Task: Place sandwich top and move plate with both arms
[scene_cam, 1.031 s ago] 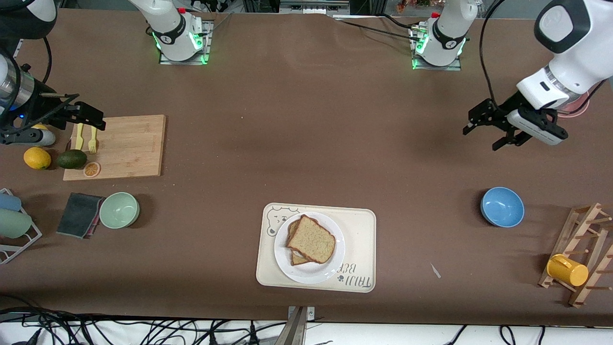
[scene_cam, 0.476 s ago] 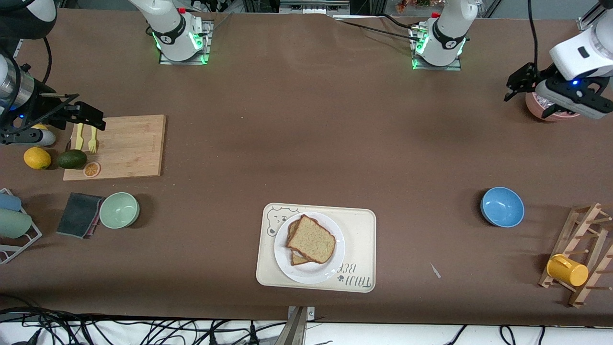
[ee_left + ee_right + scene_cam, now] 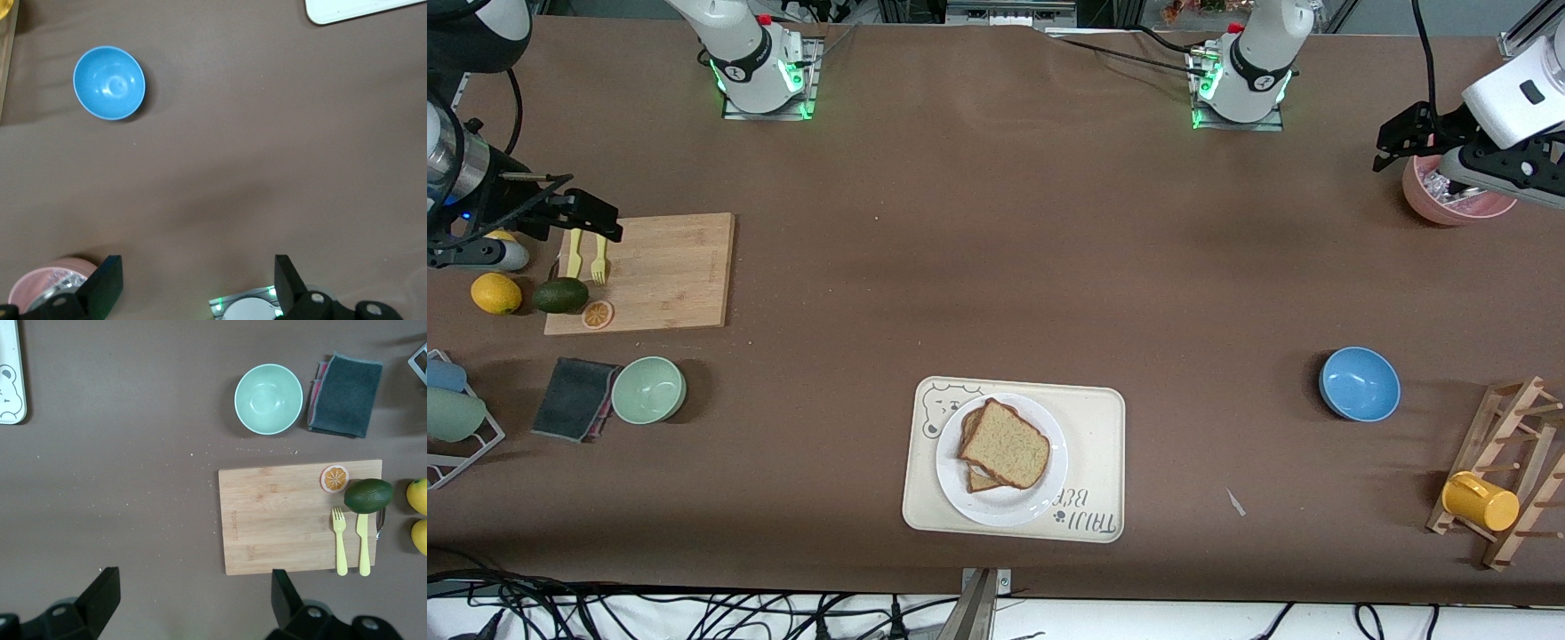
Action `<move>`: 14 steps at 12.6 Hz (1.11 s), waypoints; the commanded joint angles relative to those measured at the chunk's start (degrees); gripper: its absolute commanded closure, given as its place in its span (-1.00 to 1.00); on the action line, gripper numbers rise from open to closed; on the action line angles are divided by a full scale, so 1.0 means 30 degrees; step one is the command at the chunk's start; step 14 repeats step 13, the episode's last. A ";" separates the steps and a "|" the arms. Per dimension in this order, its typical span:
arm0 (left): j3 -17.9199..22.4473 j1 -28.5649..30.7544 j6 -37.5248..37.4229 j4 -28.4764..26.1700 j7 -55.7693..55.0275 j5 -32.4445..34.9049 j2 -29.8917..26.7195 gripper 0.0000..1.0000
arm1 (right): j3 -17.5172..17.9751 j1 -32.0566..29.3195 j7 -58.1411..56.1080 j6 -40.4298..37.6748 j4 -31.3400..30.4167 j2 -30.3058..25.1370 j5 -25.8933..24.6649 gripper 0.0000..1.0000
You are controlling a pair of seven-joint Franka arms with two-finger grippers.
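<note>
With the sandwich top (image 3: 1006, 443) already laid on the lower slice on the plate (image 3: 1040, 501), the placing step is judged done. The plate is seen resting on the cream bear-print tray (image 3: 1096, 444), at the bench edge nearest the front camera, midway between the two arms' ends.

Left gripper (image 3: 1423, 142): held in the air over the pink bowl (image 3: 1463, 206) at the left arm's end of the bench; jaws wide apart in the left wrist view, nothing held. The blue bowl (image 3: 1359, 383) lies nearer the front camera than the pink bowl.

Right gripper (image 3: 578, 209): held over the edge of the wooden cutting board (image 3: 667, 271) at the right arm's end; jaws spread wide, nothing held.

Both grippers are well apart from the plate. The plate move is judged not yet begun, unless the tray is its intended place, which cannot be told. If it remains, both arms must be brought in to the plate, one to each side of the rim, with the rim gripped evenly so the stacked slices are not tipped.
</note>
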 commanded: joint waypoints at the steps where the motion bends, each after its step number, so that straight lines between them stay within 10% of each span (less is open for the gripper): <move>1: 0.0080 -0.0798 -0.1073 0.1179 -0.2920 0.0526 0.0526 -1.00 | 0.0046 -0.0139 0.0029 -0.0035 -0.0136 -0.0204 0.0116 -1.00; 14: 0.0081 -0.0682 -0.1103 0.2732 -0.3135 0.0437 0.1991 -1.00 | 0.0046 -0.0168 0.0058 -0.0035 -0.0165 -0.0204 0.0116 -1.00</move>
